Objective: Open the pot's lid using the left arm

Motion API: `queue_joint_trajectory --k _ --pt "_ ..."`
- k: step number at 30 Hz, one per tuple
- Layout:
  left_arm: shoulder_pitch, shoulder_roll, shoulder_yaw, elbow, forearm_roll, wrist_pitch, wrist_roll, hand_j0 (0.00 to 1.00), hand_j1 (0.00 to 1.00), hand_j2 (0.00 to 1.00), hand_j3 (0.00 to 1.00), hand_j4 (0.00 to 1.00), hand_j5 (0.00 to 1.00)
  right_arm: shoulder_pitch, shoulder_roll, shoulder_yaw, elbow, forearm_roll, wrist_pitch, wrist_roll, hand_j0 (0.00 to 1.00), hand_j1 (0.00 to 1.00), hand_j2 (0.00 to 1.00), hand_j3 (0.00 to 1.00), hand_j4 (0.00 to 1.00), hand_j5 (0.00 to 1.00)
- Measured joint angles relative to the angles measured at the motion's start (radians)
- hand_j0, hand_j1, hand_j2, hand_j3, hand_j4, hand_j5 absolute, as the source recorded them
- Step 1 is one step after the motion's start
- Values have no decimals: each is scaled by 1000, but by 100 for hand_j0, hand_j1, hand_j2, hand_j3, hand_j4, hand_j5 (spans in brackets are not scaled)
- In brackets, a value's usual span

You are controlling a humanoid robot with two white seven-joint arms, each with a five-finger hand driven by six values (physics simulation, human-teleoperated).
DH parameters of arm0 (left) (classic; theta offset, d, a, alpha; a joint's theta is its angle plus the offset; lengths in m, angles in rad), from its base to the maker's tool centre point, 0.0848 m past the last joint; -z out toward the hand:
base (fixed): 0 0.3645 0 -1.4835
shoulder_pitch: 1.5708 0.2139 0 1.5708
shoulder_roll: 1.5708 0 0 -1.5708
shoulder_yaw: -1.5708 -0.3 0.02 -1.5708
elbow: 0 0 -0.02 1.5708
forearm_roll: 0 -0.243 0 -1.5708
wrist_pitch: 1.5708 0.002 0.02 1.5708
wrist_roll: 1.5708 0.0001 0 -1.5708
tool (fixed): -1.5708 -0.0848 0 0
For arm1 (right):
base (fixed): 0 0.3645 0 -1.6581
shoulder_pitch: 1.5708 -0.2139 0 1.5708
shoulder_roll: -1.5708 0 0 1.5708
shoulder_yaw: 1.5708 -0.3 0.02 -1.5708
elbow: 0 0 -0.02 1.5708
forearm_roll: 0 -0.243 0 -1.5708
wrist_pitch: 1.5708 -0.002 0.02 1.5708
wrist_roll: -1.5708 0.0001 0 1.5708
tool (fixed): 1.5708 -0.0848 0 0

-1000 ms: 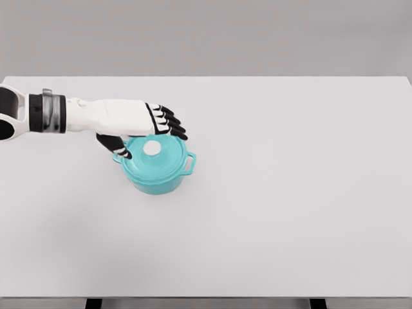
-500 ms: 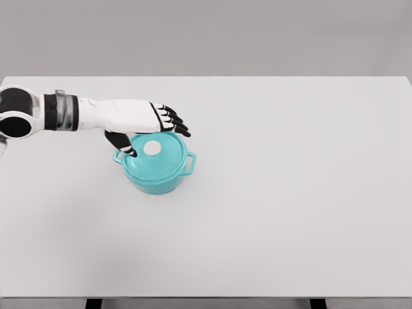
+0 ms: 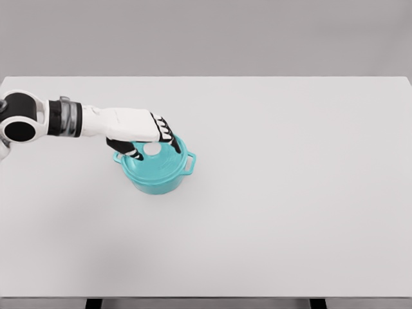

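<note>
A wide white table (image 3: pixel 270 212) fills the head view, and only a little of it is taken up. A teal pot (image 3: pixel 156 172) stands on its left half, upright, with its lid (image 3: pixel 161 159) seated on the rim and a side handle (image 3: pixel 190 163) pointing right. The pot and lid are found in the same place as half a second ago; neither has been shifted or raised.

The change lies in the left arm (image 3: pixel 77 121), which comes in from the left edge. Half a second ago the fingers were stretched out flat over the far rim of the lid. Now the left hand (image 3: pixel 149 137) has been drawn down and the fingers (image 3: pixel 168 136) are curled over the white knob (image 3: pixel 152 149) at the lid's centre, with the thumb set at the near-left side of it. The knob is thus bracketed, but a firm pinch cannot be confirmed; part of it is covered by the hand.

The reach is judged finished and the grasp in progress. The lift of the lid is not yet begun. The right arm is not seen.
</note>
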Motion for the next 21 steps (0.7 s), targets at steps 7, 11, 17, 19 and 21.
queue_joint_trajectory --k 7,11,17,19,21 --pt "0 3 -7 -1 13 -2 -2 40 40 40 40 40 40 0 0 0 0 0 0 0 100 100 100 100 100 100" --pt "-35 38 -6 -17 60 -3 -2 39 39 39 39 39 39 0 0 0 0 0 0 0 100 100 100 100 100 100" --pt "-81 134 3 8 124 -3 0 40 40 40 40 40 40 0 0 0 0 0 0 0 100 100 100 100 100 100" --pt "-90 145 5 76 131 -3 0 40 40 40 40 40 40 0 0 0 0 0 0 0 100 100 100 100 100 100" --pt "-92 142 7 163 132 -3 0 40 40 40 40 40 40 0 0 0 0 0 0 0 100 100 100 100 100 100"
